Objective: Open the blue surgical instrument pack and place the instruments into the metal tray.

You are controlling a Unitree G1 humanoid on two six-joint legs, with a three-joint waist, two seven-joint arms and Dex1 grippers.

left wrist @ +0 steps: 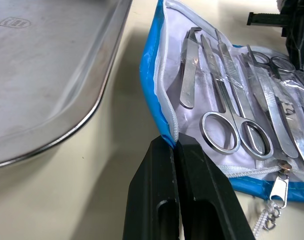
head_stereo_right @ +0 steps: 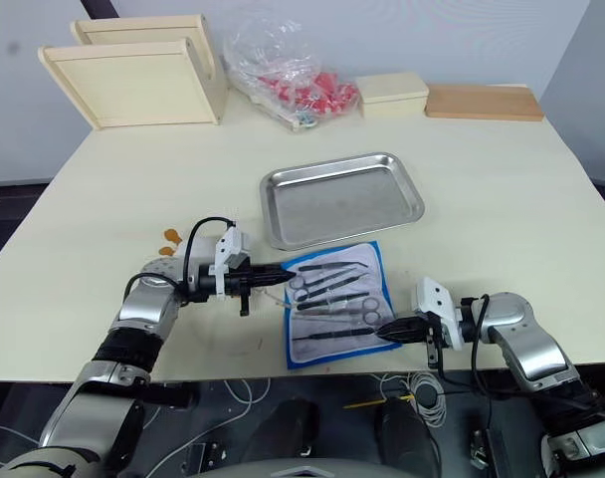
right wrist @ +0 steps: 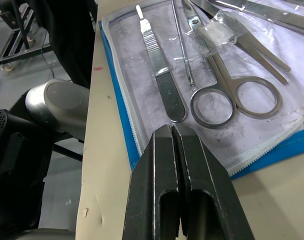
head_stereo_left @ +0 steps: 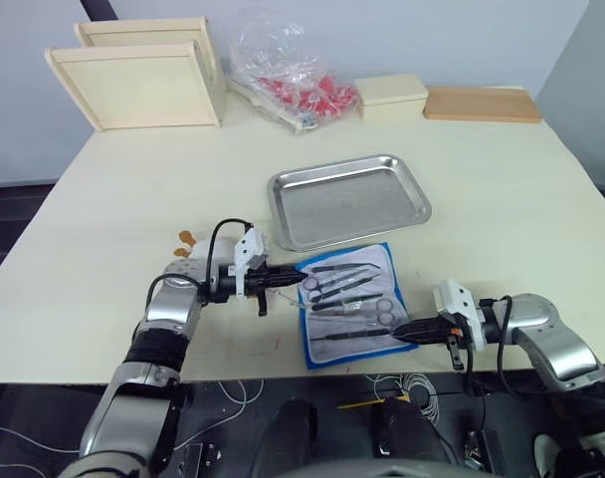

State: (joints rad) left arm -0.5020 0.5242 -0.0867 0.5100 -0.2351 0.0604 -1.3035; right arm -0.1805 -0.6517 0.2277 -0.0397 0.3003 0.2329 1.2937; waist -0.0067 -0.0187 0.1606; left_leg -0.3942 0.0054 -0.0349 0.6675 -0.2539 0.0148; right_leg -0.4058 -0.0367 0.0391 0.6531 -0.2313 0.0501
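Bright-blue fold-over surgical instrument pack (head_stereo_left: 349, 305) lies opened flat on the pale rectangular surface (head_stereo_left: 502, 199), grey-white lining up, near the front edge. Slim dark-silver instruments (head_stereo_left: 344, 291), ring-handled scissors and forceps among them, sit in rows on the lining. Shallow shiny stainless-steel tray (head_stereo_left: 348, 199) just beyond the pack at 12 o'clock, apart from it, nothing in it. Left claw (head_stereo_left: 291, 278) at the pack's 9 o'clock edge, black fingers (left wrist: 164, 200) clenched together with the blue rim and white zipper edge right at their tips; can't tell if fabric is pinched. Right claw (head_stereo_left: 400, 335) at the pack's 4 o'clock corner, clenched, tips over the blue border, gripping nothing visible. Pale wooden boxes (head_stereo_left: 143, 75) at 10 o'clock far back, clear plastic bag of red items (head_stereo_left: 288, 75) at 12 o'clock, small cream box (head_stereo_left: 390, 96) and flat brown board (head_stereo_left: 482, 104) at 1 o'clock.
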